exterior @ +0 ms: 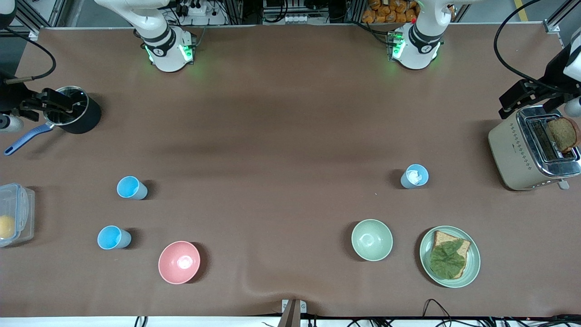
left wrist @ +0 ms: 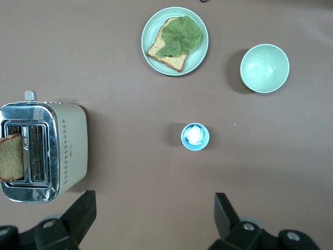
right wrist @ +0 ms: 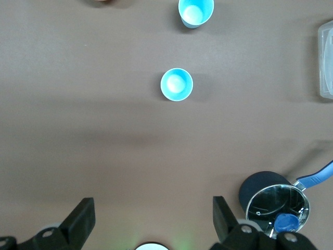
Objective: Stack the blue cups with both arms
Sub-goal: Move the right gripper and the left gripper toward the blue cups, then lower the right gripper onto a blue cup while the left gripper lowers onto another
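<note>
Three blue cups stand upright on the brown table. Two are toward the right arm's end: one and one nearer the front camera. The third is toward the left arm's end and has something white inside. My left gripper is open and empty, high over the table between its base and the third cup. My right gripper is open and empty, high over the table near its base. Both grippers show in the front view.
A pink bowl sits near the two cups. A pale green bowl and a plate with bread and a leaf sit near the third cup. A toaster, a black pot and a clear box stand at the table's ends.
</note>
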